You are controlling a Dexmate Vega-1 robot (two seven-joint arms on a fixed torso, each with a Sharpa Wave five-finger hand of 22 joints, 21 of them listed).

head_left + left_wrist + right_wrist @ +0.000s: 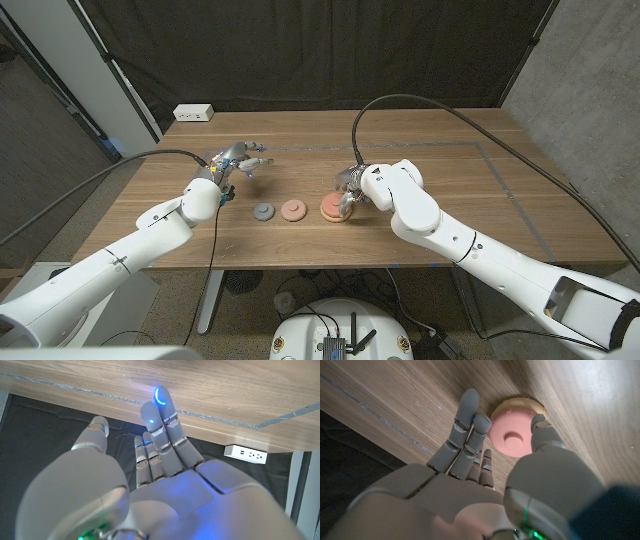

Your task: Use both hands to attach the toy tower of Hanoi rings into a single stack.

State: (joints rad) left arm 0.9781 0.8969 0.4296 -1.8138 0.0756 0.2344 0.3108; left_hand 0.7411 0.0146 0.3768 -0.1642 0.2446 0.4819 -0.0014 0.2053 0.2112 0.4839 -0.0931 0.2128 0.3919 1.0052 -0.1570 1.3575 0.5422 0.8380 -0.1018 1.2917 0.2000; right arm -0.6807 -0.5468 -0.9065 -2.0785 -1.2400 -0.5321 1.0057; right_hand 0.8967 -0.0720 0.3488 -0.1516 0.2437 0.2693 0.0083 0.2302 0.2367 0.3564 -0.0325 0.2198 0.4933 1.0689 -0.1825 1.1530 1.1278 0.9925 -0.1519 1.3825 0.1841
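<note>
Behind the wooden table (450,190) hangs a black curtain (330,50).

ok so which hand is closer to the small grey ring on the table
Left. The left hand hovers just behind and to the left of the grey ring, holding nothing. The right hand is farther off, at the stacked pink rings, with another pink ring in between.

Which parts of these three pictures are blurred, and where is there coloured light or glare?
Head view: sharp, evenly lit. Left wrist view: the grey left hand is soft, blue light on a fingertip. Right wrist view: the right hand is blurred near the lens; the pink round ring is clearer.
</note>
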